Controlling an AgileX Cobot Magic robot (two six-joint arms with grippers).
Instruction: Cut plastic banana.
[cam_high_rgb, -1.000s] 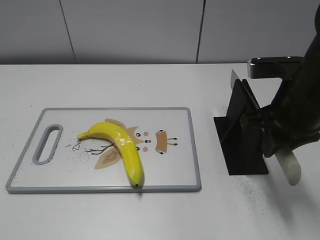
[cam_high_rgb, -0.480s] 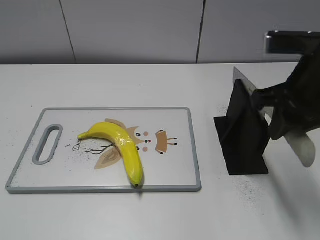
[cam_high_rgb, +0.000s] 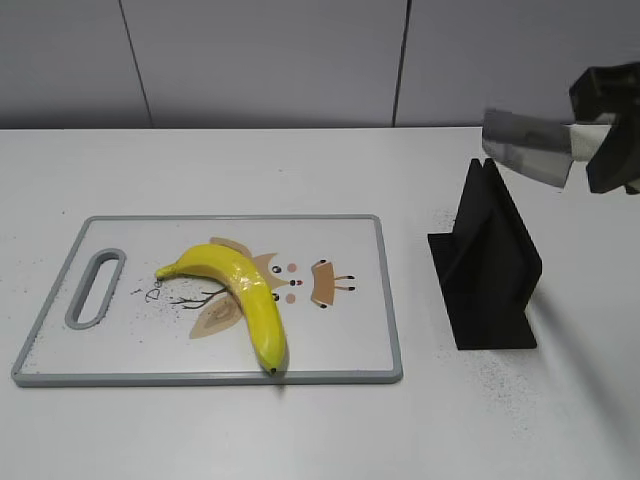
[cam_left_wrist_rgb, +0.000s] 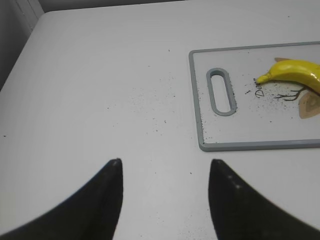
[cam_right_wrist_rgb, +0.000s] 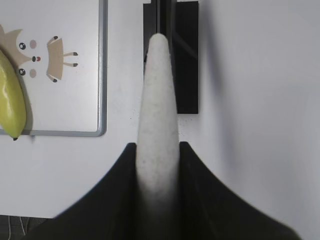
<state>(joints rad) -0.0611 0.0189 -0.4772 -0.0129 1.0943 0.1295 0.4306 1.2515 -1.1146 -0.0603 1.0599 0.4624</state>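
Note:
The yellow plastic banana (cam_high_rgb: 240, 295) lies curved on the white cutting board (cam_high_rgb: 350, 230), with its dark tip near the board's front edge. It also shows in the left wrist view (cam_left_wrist_rgb: 295, 75) and the right wrist view (cam_right_wrist_rgb: 11, 105). My right gripper (cam_high_rgb: 605, 140) is shut on a knife (cam_high_rgb: 525, 148) and holds it level in the air above the black knife stand (cam_high_rgb: 490, 270). In the right wrist view the knife's white handle (cam_right_wrist_rgb: 158, 100) sits between the jaws (cam_right_wrist_rgb: 158, 150). My left gripper (cam_left_wrist_rgb: 165, 167) is open and empty over bare table, left of the board (cam_left_wrist_rgb: 250, 130).
The black wedge-shaped stand (cam_right_wrist_rgb: 185, 60) stands on the white table right of the board (cam_right_wrist_rgb: 75, 100). The board has a grey rim, a handle slot (cam_high_rgb: 92, 290) at its left end and printed drawings. Dark specks lie scattered on the table.
My right gripper has lifted the knife out of the stand, up and to the right. The knife has turned from a steep slant to lying level. The banana and board have not moved.

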